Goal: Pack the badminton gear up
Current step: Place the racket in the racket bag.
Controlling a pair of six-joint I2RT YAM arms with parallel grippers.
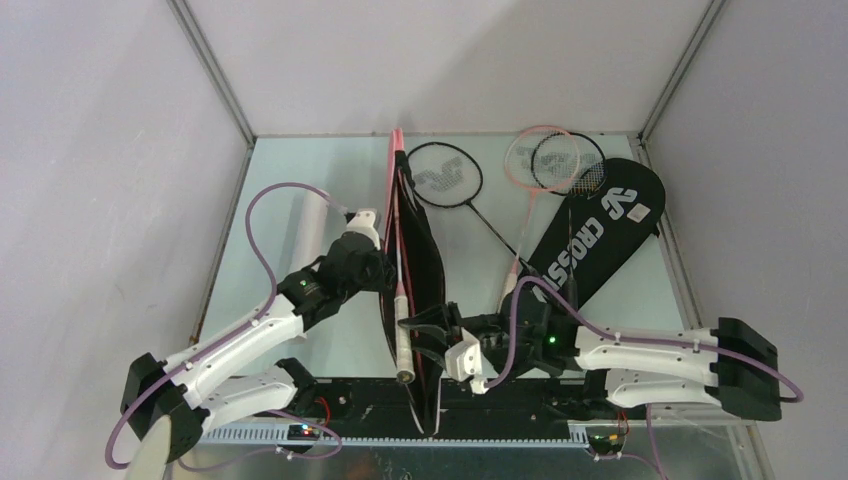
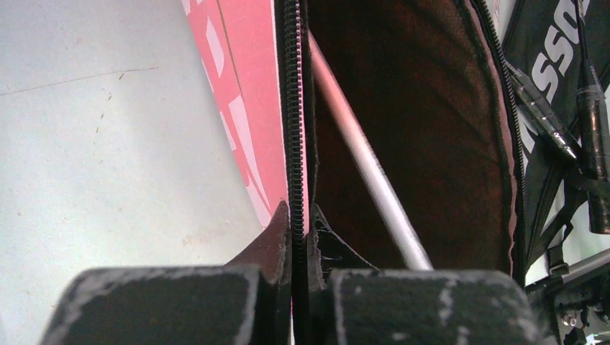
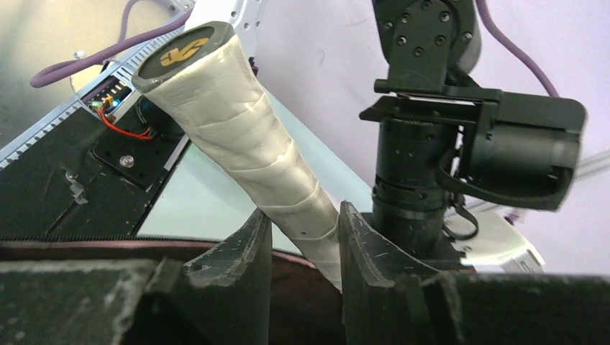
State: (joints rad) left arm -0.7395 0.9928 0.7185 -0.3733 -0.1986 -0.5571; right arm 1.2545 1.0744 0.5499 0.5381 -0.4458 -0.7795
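— At the centre of the top view, the pink fabric racket bag (image 1: 395, 200) is standing on its edge, its mouth gaping toward the bottom of the frame. Where are the fingers sitting?

— The left gripper (image 1: 386, 268) is pinching the bag's left rim. In the left wrist view its fingers (image 2: 277, 237) are pressing shut on the black zipper teeth (image 2: 290, 108), with pink cloth lying to the left and dark lining to the right.

— And the other one?

— The right gripper (image 1: 415, 335) is gripping the white-taped racket handle (image 3: 237, 129), which is sticking out of the mouth. Its fingertips (image 3: 253, 237) are touching the tape on both sides. The silver racket shaft (image 2: 374, 180) is running on inside the bag.

— What is lying around them?

— Left of the bag, the long translucent white tube (image 1: 310, 225) is lying by the left wall, and bare pale tabletop (image 1: 350, 345) is showing below it. To the right, a black racket (image 1: 445, 175) is lying flat. Beyond it the black "CROSSWAY" bag (image 1: 600, 225) is stretching toward the upper right corner. A pink racket (image 1: 525, 160) and a second black racket (image 1: 572, 162) are overlapping at its upper end.

— How are the arms posing?

— The left arm is reaching up from the lower left, slanting toward the rim. The right arm is stretching leftward from the lower right, running almost parallel to the near edge.
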